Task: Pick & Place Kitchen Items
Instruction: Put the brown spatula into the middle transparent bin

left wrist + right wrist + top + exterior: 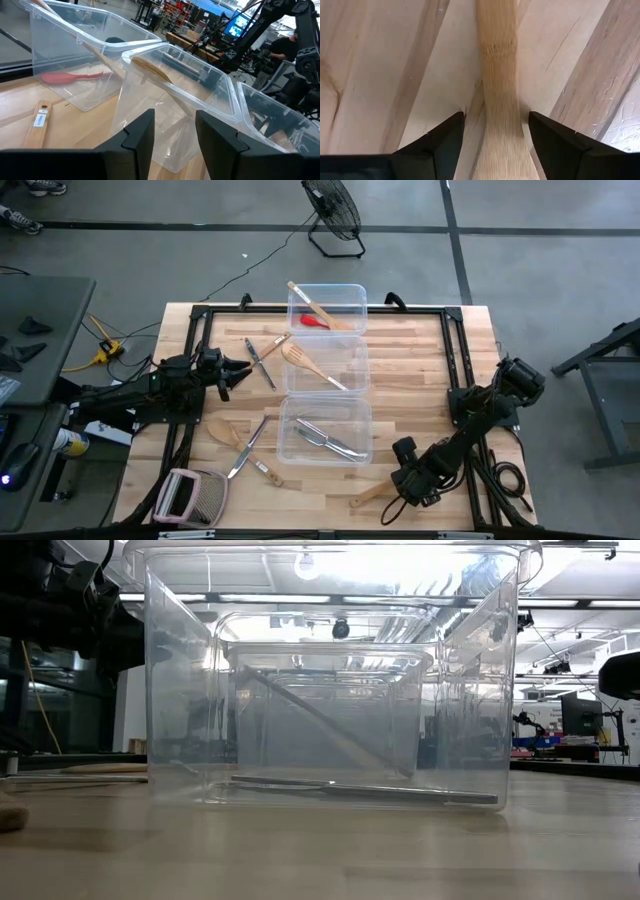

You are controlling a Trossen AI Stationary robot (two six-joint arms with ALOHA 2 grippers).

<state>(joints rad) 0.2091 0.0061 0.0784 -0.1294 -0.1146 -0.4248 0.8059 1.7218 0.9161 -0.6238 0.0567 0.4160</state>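
Note:
Three clear tubs stand in a row down the table's middle: the far one (327,307) holds a wooden spoon and the red utensil (314,321), the middle one (326,365) a slotted wooden spatula (310,364), the near one (325,429) silver cutlery (328,440). My right gripper (403,485) is open and low over a pale wooden utensil (370,497) lying flat at the near right. Its fingers stand either side of the utensil (501,115) without touching it. My left gripper (237,370) is open and empty left of the middle tub (175,95).
Loose on the table's left lie a knife and a wooden utensil (265,358), a wooden spoon (224,431) and silver cutlery (247,447). A pink-framed mesh item (190,496) sits at the near left corner. Black rails (190,345) border the table.

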